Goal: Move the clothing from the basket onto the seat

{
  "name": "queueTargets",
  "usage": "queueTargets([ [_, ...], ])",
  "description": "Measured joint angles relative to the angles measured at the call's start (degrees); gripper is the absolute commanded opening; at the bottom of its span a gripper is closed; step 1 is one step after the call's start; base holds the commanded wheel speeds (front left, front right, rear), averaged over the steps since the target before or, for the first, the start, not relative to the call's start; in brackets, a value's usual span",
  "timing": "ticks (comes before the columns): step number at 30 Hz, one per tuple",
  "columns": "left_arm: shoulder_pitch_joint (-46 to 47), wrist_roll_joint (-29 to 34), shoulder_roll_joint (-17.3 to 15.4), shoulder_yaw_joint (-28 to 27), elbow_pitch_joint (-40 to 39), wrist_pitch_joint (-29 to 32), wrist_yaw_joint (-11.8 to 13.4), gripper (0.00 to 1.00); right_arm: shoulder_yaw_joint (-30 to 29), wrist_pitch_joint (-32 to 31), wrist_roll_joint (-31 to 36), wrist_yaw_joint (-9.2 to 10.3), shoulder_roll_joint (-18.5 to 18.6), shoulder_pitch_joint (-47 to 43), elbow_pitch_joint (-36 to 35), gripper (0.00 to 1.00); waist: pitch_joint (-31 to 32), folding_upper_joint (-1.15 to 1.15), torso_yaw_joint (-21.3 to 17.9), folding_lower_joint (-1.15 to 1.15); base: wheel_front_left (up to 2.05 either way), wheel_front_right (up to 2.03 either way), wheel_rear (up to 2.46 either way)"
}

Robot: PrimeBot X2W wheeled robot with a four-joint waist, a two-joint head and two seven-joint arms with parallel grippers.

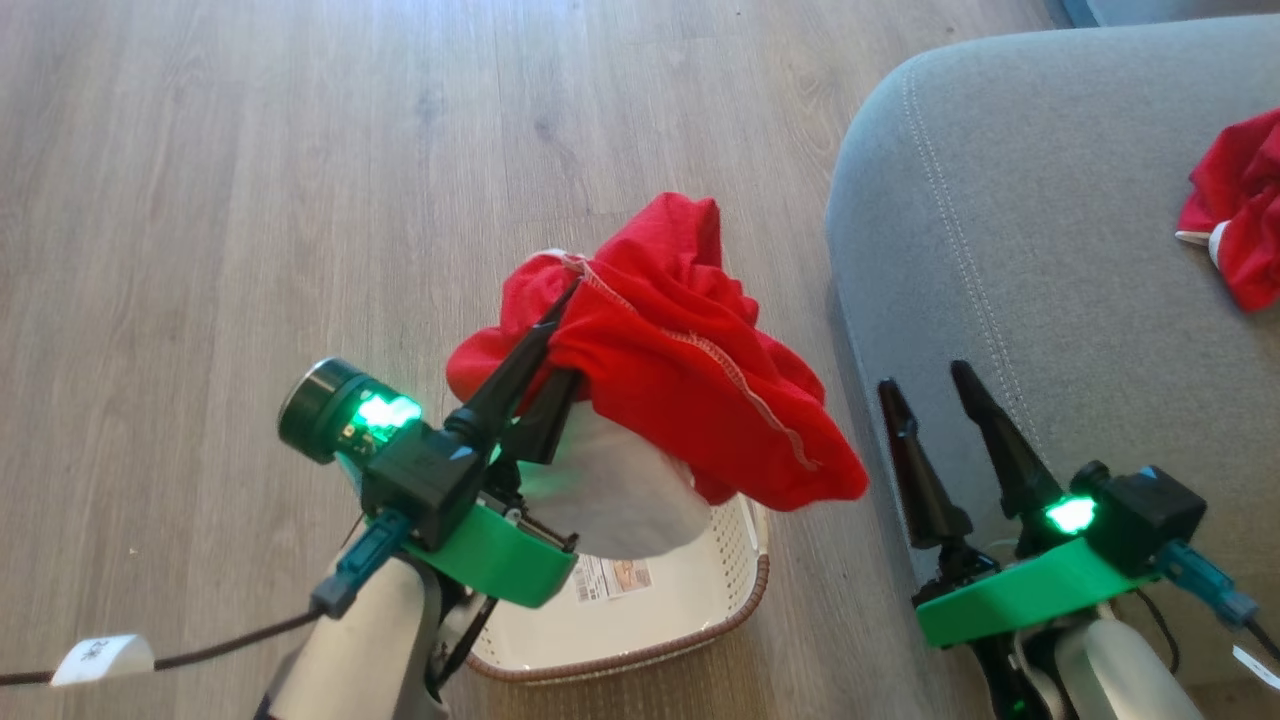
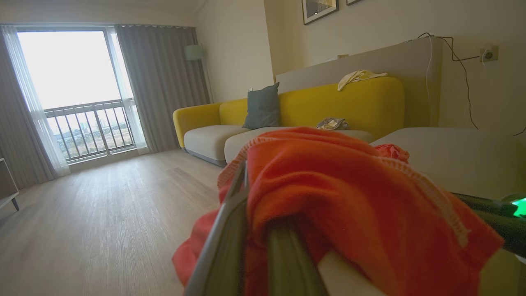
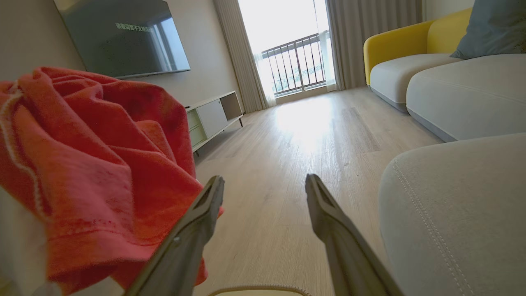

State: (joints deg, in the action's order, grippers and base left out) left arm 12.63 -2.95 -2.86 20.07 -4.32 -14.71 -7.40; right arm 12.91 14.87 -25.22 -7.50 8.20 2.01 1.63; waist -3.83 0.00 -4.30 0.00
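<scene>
My left gripper (image 1: 570, 310) is shut on a red garment with a white panel (image 1: 680, 370), holding it up above the cream basket (image 1: 730, 600). The garment drapes over the fingers (image 2: 230, 230) in the left wrist view, and bulks at the left as red clothing (image 3: 94, 164) in the right wrist view. The basket's floor shows its paper label (image 1: 612, 577). The grey seat (image 1: 1050, 250) lies to the right, with another red garment (image 1: 1240, 215) on it. My right gripper (image 1: 925, 382) stands open by the seat's front edge, nothing between its fingers (image 3: 205, 205).
Wooden floor (image 1: 250, 200) stretches left and ahead of the basket. A yellow sofa with grey cushions (image 2: 287, 119) lines the far wall. A TV and low cabinet (image 3: 213, 117) stand on the opposite wall, with a balcony window beyond.
</scene>
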Motion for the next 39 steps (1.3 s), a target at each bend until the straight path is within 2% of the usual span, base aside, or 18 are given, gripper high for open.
queueTargets([
  [9, 0.3, 0.0, -1.0, -2.1, 1.2, 0.0, 0.0, 0.0, 9.9, 0.0, -0.6, 0.0, 6.9, 1.1, -7.0, 1.0, -1.0, 0.0, -0.9, 0.0, 0.0, 0.0, 0.0],
  [16, 0.9, 0.5, -1.4, -2.4, 1.7, 0.0, 0.0, 0.0, 15.8, 0.0, 1.5, 0.0, 10.0, 3.4, -11.2, 1.0, -1.6, 0.0, -1.6, 0.0, 0.0, 0.0, 0.0],
  [20, 1.5, 1.0, -1.9, 0.6, 1.7, 0.0, 0.0, 0.0, 17.2, 0.0, 2.8, 0.0, 10.3, 4.8, -11.2, 1.0, -1.5, 0.0, -1.6, 0.0, 0.0, 0.0, 0.0],
  [29, 1.6, 1.5, -2.8, 10.2, 2.7, 0.0, 0.0, 0.0, 19.8, 0.0, 5.0, 0.0, 10.8, 6.8, -5.6, 1.0, -0.8, 0.0, -0.2, 0.01, 0.0, 0.0, 0.0],
  [39, 3.0, 0.4, -2.8, 16.6, 2.9, 0.0, 0.0, 0.0, 24.4, 0.0, 6.6, 0.0, 11.5, 9.2, -1.8, 1.0, -0.2, 0.0, 1.0, 0.0, 0.0, 0.0, 0.0],
])
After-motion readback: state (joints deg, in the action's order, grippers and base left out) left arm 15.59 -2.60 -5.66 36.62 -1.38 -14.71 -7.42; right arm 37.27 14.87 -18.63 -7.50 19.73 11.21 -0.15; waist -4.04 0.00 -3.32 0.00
